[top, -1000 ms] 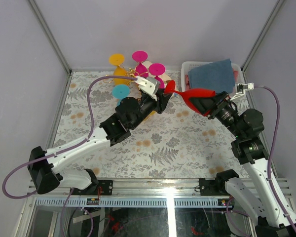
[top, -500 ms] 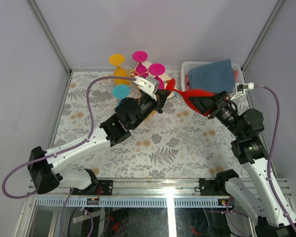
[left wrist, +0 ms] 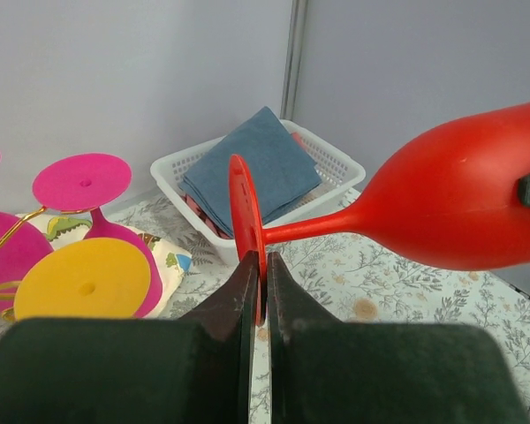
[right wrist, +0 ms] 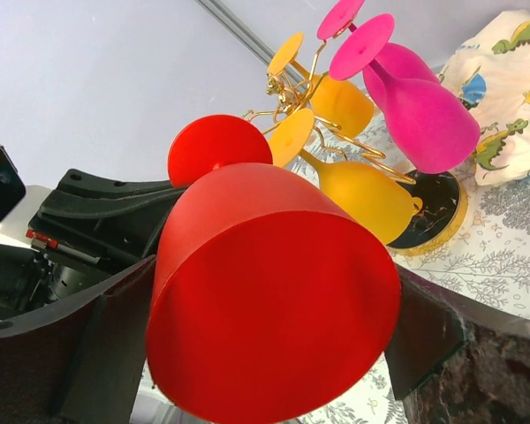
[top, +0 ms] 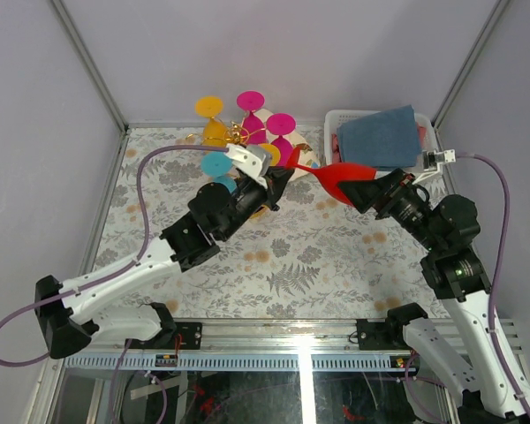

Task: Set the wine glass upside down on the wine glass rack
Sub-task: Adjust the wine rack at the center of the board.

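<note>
wine glass (top: 346,177): we saw a red one held on its side in the air above the bench (top: 291,256), between the two arms, its foot toward the left arm and its bowl toward the right arm; it was not on the rack.
left tool (left wrist: 258,265): we found it closed tight, its two fingers pinching the edge of the glass's round foot.
right tool (right wrist: 269,340): its fingers stood spread wide on either side of the bowl; we could not tell whether they pressed on it.
wine glass rack (right wrist: 428,218): it stood at the far side of the bench, just beyond the left tool.
other glasses (top: 250,101): we counted yellow, pink and teal ones hanging upside down on the rack, feet uppermost.
basket (top: 336,120): white, in the far right corner, with a folded blue cloth (top: 384,132) on top.
</note>
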